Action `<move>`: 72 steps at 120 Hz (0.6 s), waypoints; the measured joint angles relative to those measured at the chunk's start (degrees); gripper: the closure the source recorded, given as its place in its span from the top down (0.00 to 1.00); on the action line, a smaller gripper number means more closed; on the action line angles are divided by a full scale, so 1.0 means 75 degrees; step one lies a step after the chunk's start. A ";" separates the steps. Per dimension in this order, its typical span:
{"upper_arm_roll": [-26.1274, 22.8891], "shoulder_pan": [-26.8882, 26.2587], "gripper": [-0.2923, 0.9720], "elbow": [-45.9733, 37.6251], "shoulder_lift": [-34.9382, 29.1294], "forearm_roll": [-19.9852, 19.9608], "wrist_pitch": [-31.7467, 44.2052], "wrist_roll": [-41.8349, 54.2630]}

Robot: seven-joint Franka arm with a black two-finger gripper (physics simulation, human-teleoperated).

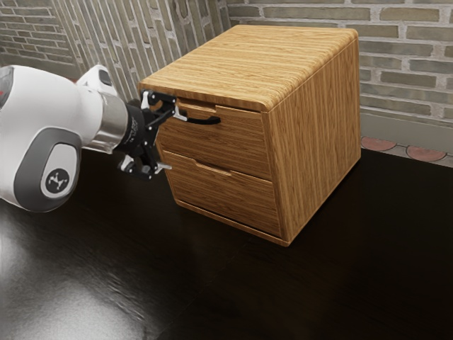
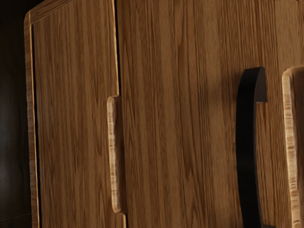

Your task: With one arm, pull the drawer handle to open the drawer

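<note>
A wooden cabinet (image 1: 311,120) with two drawers stands on the dark table. The upper drawer (image 1: 230,145) sits flush with the cabinet front and carries a black bar handle (image 1: 202,119). My gripper (image 1: 168,140) hovers just in front of the drawer fronts, at the handle's end nearer the exterior view's left. Its fingers stand open and wide apart, one above the other; the upper fingertip (image 1: 177,113) is close to that end of the handle, and nothing is clamped. In the wrist view the handle (image 2: 247,147) lies off to one side of the upper drawer front (image 2: 180,118).
The lower drawer (image 1: 219,195) has a notched wooden lip (image 2: 112,152) instead of a bar. The glossy dark table (image 1: 233,290) spreads out in front of the cabinet. A brick wall (image 1: 403,49) rises behind it.
</note>
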 joint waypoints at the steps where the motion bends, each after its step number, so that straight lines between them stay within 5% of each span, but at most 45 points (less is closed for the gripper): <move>1: 0.0000 0.0000 0.77 -0.0003 0.0002 0.0000 0.0018 -0.0007; 72: 0.0130 0.0012 0.77 0.0176 0.0479 -0.0005 0.0565 -0.0300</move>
